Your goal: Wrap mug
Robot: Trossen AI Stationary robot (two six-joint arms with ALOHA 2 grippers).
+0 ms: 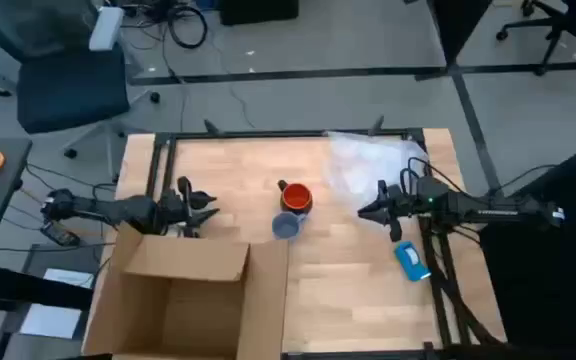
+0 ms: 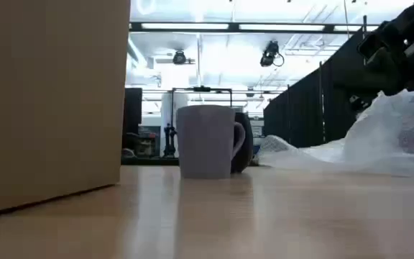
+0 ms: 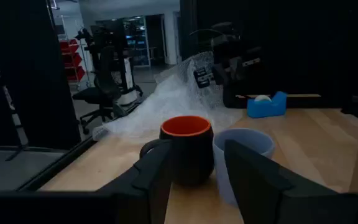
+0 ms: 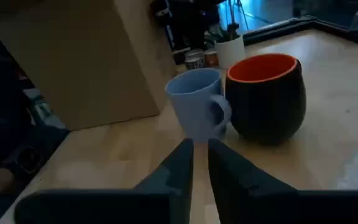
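The orange-red mug (image 1: 296, 197) stands upright on its base at the middle of the table, bright orange inside and dark outside (image 3: 187, 149) (image 4: 267, 93). My left gripper (image 1: 206, 206) hovers to its left, level and open, its fingers (image 3: 194, 180) pointing at the mug without touching it. My right gripper (image 1: 366, 212) is to the mug's right, slightly open with nothing between its fingers (image 4: 201, 165), and also points at the mug. In the low view the mug (image 2: 244, 144) is mostly hidden behind a pale blue mug (image 2: 207, 142).
The pale blue mug (image 1: 286, 227) stands right beside the orange-red one, on its near side. Clear bubble wrap (image 1: 373, 160) lies at the far right. A blue tape dispenser (image 1: 411, 260) sits near the right arm. An open cardboard box (image 1: 183, 300) fills the near left.
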